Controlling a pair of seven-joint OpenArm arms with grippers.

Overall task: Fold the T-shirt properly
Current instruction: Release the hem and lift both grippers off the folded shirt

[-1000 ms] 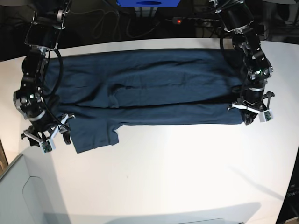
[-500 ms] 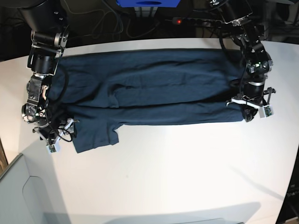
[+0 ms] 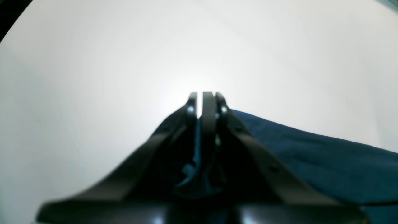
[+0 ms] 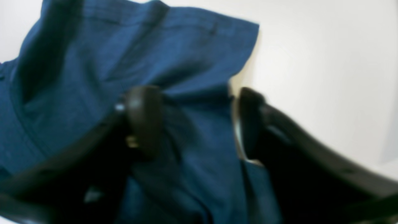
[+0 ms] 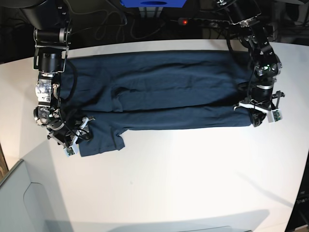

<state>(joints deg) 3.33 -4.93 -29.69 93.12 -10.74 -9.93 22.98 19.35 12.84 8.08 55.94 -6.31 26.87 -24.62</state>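
Jaws: left gripper (image 3: pixel 205 95) pressed together on the T-shirt (image 5: pixel 159 92) hem at 3 o'clock, right gripper (image 4: pixel 196 121) spread astride a sleeve fold at 8 o'clock; garment lying lengthwise across the far half of the white table (image 5: pixel 193 179).

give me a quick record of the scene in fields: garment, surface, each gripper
garment: dark blue T-shirt, spread lengthwise, near long edge folded over, one sleeve sticking out toward the camera
surface: white table
left gripper: shut, pinching the shirt's end on the base view's right
right gripper: jaws apart, straddling cloth at the sleeve end
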